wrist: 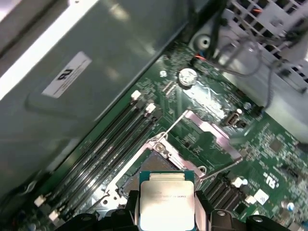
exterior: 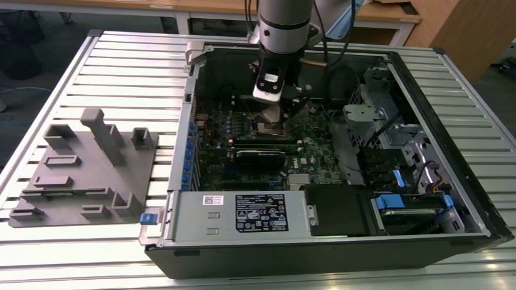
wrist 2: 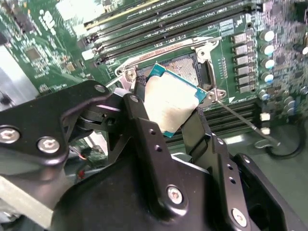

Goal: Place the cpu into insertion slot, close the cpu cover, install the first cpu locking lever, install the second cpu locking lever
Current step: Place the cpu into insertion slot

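My gripper (wrist: 166, 211) is shut on the cpu (wrist: 166, 202), a flat square chip with a silvery top and a teal edge, held by two opposite sides between black fingers (wrist 2: 139, 113). In both wrist views the cpu (wrist 2: 169, 102) hangs tilted just above the insertion slot (wrist: 153, 166), a dark square socket (wrist 2: 195, 71) with a metal rim. The cpu cover (wrist: 211, 131), a silvery frame, stands swung open beside the socket. Thin locking levers (wrist: 174, 124) (wrist 2: 240, 118) are released and stick out from the socket's corners. In the exterior view the gripper (exterior: 272, 118) is low inside the case over the motherboard.
Long black memory slots (wrist: 103, 154) run along one side of the socket. A row of capacitors (wrist 2: 265, 53) lines another side. The open computer case (exterior: 181, 151) lies on a slatted metal table, with a power supply (exterior: 241, 212) at the front and a grey fixture (exterior: 84, 172) at the exterior view's left.
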Motion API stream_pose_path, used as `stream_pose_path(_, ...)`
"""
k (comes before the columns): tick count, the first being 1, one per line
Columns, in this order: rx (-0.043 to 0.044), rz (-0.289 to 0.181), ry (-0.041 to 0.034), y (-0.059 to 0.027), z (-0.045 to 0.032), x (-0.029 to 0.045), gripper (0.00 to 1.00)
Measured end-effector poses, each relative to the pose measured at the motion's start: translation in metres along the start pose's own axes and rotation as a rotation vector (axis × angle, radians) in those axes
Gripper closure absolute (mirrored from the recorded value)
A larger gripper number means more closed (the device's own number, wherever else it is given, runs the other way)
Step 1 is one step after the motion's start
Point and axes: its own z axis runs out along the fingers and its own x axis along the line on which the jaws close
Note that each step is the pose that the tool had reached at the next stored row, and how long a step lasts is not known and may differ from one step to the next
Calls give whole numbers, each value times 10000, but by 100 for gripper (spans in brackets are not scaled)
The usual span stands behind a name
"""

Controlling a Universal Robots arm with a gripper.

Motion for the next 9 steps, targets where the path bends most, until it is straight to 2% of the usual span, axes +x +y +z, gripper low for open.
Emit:
stream_pose_path(4,7,573,-50,0,1,0,46)
stream_pose_path(9,7,591,-52,0,1,0,46)
